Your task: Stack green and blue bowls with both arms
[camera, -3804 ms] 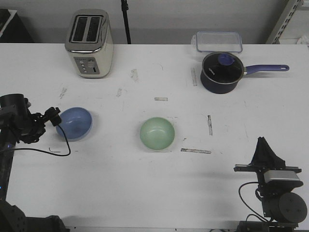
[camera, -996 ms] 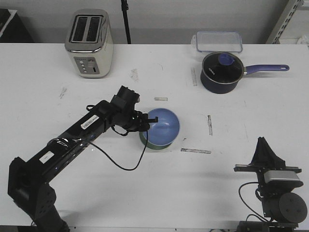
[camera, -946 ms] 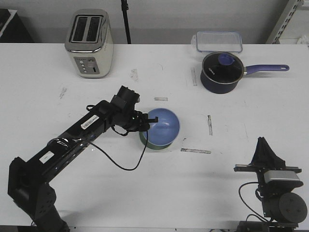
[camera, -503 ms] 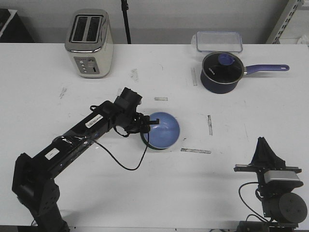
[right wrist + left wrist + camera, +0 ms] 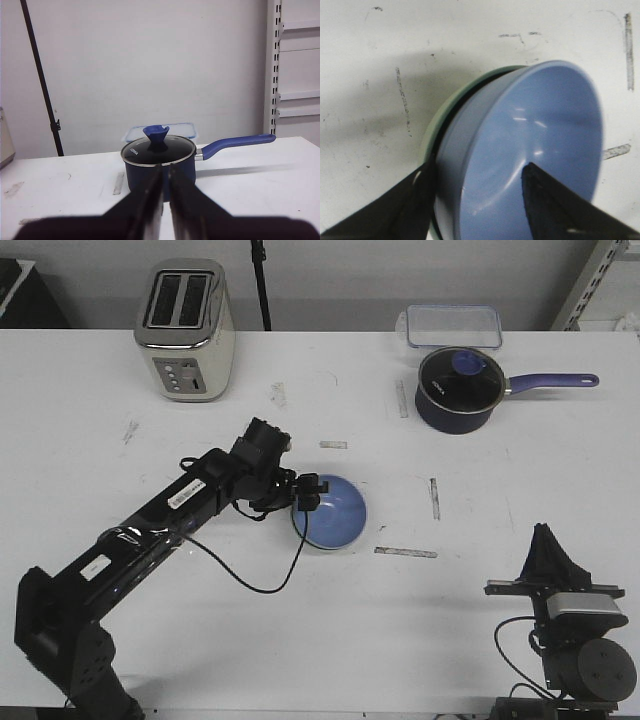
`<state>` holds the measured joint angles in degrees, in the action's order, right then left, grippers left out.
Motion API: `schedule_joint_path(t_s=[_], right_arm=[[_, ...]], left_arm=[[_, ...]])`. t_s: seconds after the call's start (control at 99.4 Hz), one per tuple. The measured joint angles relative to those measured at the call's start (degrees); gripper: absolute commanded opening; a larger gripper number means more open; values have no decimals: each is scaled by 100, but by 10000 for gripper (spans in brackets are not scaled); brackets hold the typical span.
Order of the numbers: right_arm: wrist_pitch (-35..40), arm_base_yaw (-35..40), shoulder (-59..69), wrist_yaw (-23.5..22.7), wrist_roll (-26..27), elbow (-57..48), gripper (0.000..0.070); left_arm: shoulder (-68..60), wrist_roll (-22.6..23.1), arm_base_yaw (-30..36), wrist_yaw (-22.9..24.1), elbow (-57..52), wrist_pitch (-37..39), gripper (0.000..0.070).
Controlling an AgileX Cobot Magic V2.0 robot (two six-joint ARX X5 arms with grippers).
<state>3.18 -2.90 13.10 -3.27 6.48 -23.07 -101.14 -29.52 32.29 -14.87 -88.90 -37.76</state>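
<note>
Seating the blue bowl [image 5: 333, 511] level inside the green bowl [image 5: 434, 131], left end effector [image 5: 306, 496] open around its rim, letting go gently.

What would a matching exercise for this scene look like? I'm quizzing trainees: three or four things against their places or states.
Things:
1. blue bowl
2. green bowl
3. saucepan
4. right gripper

States:
A. lidded, far right of the table
B. under the other bowl
C. idle, holding nothing
D. rim between the left gripper's open fingers

Pairs: 1-D, 2-B, 3-A, 4-C
</note>
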Motion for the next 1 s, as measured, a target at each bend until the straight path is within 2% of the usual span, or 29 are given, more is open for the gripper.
schedule_joint_path(t_s=[0.201, 0.433, 0.684, 0.845, 0.916, 0.996], right_arm=[[0, 0, 0, 0, 0, 0, 11], [0, 0, 0, 0, 0, 0, 11], [0, 0, 0, 0, 0, 0, 11], [0, 0, 0, 0, 0, 0, 11], [0, 0, 0, 0, 0, 0, 11], [0, 0, 0, 0, 0, 0, 11]], left_arm=[[299, 55, -2, 0, 0, 0, 331], [776, 352, -186, -2, 433, 304, 327], [1906, 929, -599, 0, 1993, 1996, 303], [2920, 1388, -1032, 0, 3283, 3569, 110], [3357, 1624, -1268, 0, 3812, 4179, 75], [3821, 1878, -1552, 0, 4343, 4656, 70]])
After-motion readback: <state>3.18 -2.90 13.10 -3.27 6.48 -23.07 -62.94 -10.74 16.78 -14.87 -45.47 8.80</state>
